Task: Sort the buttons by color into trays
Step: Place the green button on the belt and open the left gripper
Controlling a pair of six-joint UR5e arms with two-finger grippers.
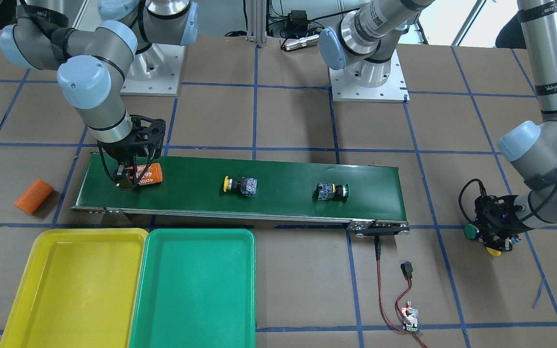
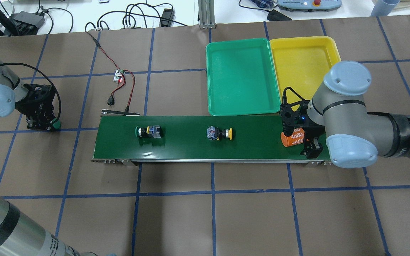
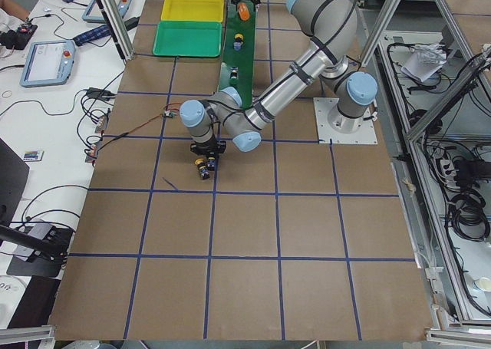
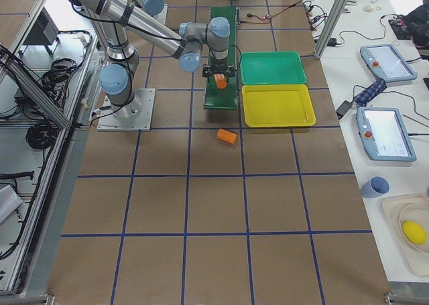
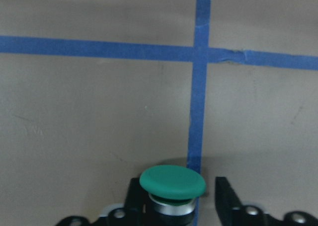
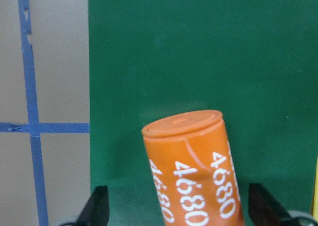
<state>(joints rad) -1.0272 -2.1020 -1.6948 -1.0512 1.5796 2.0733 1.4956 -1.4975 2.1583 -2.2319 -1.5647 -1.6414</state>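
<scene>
Your right fingers (image 6: 99, 208), seen from the right wrist, stand spread on either side of the orange cylinder marked 4680 (image 6: 196, 171). It lies on the conveyor belt (image 6: 198, 47) with a clear gap at one finger. It is no button, so nothing there counts toward the sort. From the left wrist, your left fingers (image 5: 226, 201) flank a green button (image 5: 172, 181) over a blue tape line (image 5: 198, 112) on the counter (image 5: 89, 112). You cannot tell whether they press its body or only straddle it. In the front-facing view that button sits on the counter off the belt's end nearest the left arm, with a yellow button (image 1: 492, 250) just beside it under the same wrist. A second yellow button (image 1: 240, 184) lies near the belt's middle, and a second green button (image 1: 332, 191) lies further toward the left arm's end. The yellow tray (image 1: 75, 290) and green tray (image 1: 194, 290) sit side by side, just beside the belt's long edge at the right arm's end, and neither holds a button. A plain orange cylinder (image 1: 33, 195) lies on the counter beyond that end. The overhead view agrees: two buttons on the belt, two by the left wrist, none in the trays. So you should judge the sort as not begun, with all four buttons yet to go in, two to each tray.
</scene>
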